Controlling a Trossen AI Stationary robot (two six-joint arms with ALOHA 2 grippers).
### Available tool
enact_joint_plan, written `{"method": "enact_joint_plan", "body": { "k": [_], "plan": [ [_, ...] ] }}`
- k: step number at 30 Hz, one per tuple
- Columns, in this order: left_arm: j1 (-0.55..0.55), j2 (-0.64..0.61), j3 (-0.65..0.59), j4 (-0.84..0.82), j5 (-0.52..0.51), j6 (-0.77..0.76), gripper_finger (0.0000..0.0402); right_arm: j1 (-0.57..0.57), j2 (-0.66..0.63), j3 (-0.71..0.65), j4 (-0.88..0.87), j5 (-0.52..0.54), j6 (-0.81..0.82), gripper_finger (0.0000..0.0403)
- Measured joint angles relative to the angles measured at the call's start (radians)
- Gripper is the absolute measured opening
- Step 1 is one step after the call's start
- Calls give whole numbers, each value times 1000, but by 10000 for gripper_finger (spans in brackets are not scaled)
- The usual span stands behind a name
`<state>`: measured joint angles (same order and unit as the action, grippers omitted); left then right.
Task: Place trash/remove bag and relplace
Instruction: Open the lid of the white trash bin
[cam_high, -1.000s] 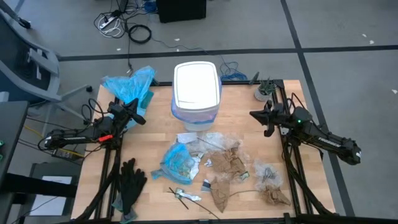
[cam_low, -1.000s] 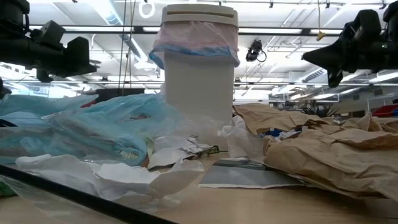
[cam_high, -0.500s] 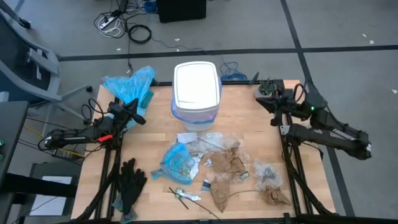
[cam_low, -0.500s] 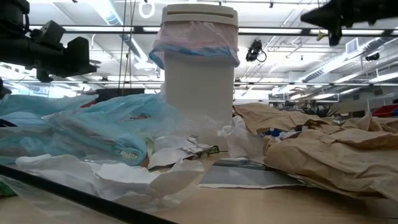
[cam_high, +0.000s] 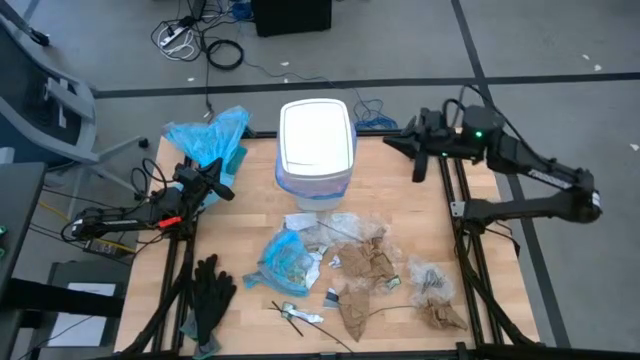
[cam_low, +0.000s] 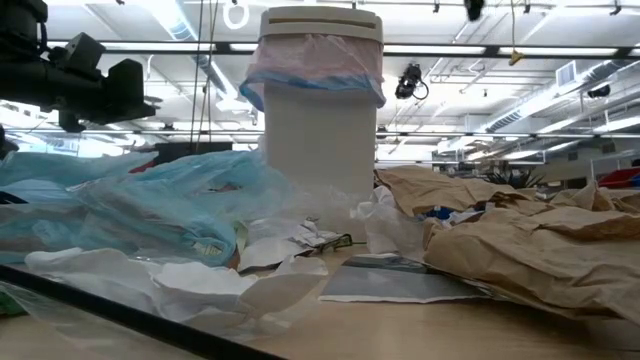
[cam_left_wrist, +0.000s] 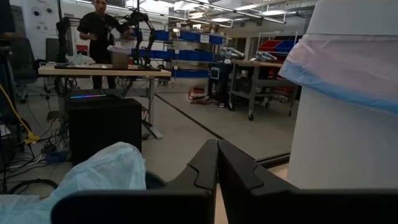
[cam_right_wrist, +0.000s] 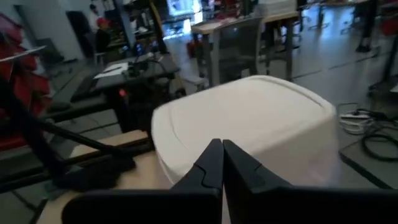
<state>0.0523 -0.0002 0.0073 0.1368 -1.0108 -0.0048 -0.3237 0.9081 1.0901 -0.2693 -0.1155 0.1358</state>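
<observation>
At the far left edge of the wooden table (cam_high: 240, 215), the left gripper (cam_high: 218, 183) is waiting above the boards, its fingers (cam_left_wrist: 214, 163) pressed together and holding nothing. Just behind it, a light-blue plastic bag (cam_high: 208, 138) is lying crumpled at the table's back left corner. A pair of black gloves (cam_high: 210, 290) is resting near the front left corner.

Toward the middle, a white bin (cam_high: 316, 148) with its lid closed is standing at the back of the table, and the bag (cam_low: 312, 62), pale pink with a blue edge, is hanging folded over the bin's rim beneath the lid. In front of the bin, the trash (cam_high: 365, 262) is lying spread over the front half of the table: brown paper pieces, clear film, white scraps and a thin black utensil, with another crumpled blue bag (cam_high: 287, 257) among them on the left side of the pile.

To the right, the right gripper (cam_high: 390, 143) is hanging raised beside the bin's upper right side, pointing at the lid, its fingers (cam_right_wrist: 219, 163) shut tight and gripping nothing. A small potted plant is sitting behind that arm at the back right corner, mostly hidden.
</observation>
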Motion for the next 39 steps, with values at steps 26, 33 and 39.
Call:
{"method": "enact_joint_plan", "body": {
  "k": [26, 33, 39],
  "plan": [
    [0, 0, 0, 0, 0, 0, 21, 270, 645, 626, -265, 203, -50, 0],
    [0, 0, 0, 0, 0, 0, 21, 270, 680, 629, -289, 204, -11, 0],
    [0, 0, 0, 0, 0, 0, 21, 270, 678, 629, -352, 226, 19, 0]
  ]
}}
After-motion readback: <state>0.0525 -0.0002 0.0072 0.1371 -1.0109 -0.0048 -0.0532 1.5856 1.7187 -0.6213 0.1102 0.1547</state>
